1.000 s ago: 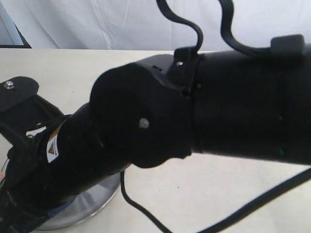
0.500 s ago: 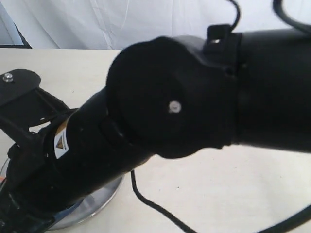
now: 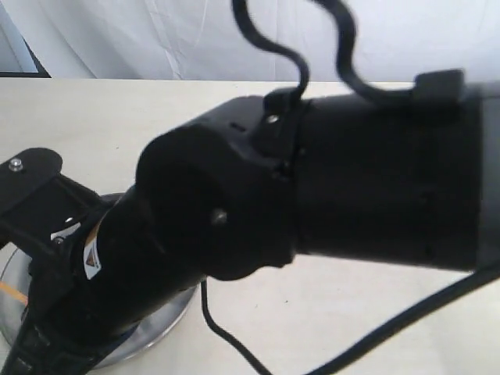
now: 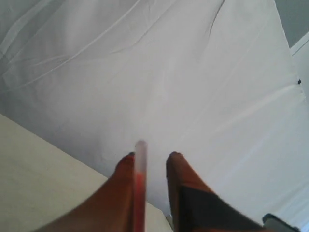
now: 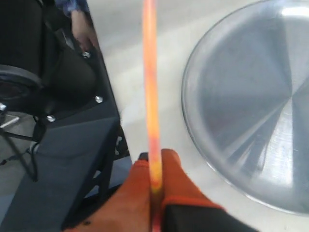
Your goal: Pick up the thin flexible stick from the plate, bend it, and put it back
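In the right wrist view my right gripper [image 5: 155,162] is shut on the thin flexible stick [image 5: 149,72], which runs red-orange straight out from between its orange fingers. The shiny silver plate [image 5: 251,106] lies bare beside it on the table. My left gripper [image 4: 150,155] points up at the white backdrop with a clear gap between its jaws. The stick's pale end [image 4: 140,150] rests against one finger only. A big black arm [image 3: 312,195] fills the exterior view, which leaves out my left gripper. There only the plate's rim [image 3: 160,324] and an orange sliver of stick [image 3: 12,291] show.
A black cable [image 3: 226,336] trails over the cream table to the right of the plate. Past the table edge, the right wrist view shows a dark metal frame [image 5: 72,145] and floor. A white cloth backdrop [image 3: 156,39] hangs behind the table.
The black arm's elbow swung right and up, then back left and lower. An orange sliver of stick now shows at the exterior view's left edge.
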`<state>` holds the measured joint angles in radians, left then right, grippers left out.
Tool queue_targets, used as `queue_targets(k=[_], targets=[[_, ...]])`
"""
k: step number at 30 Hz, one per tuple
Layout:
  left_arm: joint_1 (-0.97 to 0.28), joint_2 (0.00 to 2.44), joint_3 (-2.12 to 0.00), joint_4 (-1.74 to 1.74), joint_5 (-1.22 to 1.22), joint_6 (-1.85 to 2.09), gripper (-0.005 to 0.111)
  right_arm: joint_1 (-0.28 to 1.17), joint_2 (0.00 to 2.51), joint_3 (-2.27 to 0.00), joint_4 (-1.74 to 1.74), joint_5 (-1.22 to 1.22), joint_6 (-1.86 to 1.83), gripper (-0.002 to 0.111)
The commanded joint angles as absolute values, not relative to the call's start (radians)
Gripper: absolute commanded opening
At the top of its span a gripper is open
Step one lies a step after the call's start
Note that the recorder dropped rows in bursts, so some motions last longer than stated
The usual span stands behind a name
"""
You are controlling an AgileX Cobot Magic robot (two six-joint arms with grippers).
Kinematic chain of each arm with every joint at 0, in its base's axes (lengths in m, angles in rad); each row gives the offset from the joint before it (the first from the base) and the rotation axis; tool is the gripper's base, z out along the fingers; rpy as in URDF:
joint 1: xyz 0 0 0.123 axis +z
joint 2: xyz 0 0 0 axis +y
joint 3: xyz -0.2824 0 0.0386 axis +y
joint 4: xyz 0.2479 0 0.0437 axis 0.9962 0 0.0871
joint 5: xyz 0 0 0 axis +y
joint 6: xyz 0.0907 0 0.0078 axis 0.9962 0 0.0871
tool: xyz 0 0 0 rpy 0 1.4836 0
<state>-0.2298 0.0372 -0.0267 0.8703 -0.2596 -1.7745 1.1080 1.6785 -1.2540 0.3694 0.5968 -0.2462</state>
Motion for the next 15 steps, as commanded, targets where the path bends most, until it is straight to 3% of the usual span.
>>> queue_targets(k=[1, 4, 9, 12, 15], targets=[[-0.23, 0.036, -0.03, 0.86, -0.247, -1.769, 0.04, 1.102, 1.727, -1.253, 0.285, 0.524, -0.171, -0.001], [-0.23, 0.036, -0.03, 0.862, -0.228, -1.769, 0.046, 1.071, 1.758, -1.253, 0.194, 0.494, -0.019, -0.001], [-0.23, 0.036, -0.03, 0.934, -0.171, -1.769, 0.045, 0.961, 1.826, -1.253, 0.118, 0.511, 0.113, -0.001], [-0.23, 0.036, -0.03, 0.993, -0.123, -1.769, 0.039, 0.905, 1.878, -1.253, 0.131, 0.548, 0.113, -0.001], [-0.23, 0.036, -0.03, 1.158, -0.075, -1.766, 0.023, 0.89, 1.916, -1.253, 0.139, 0.581, 0.104, -0.001]])
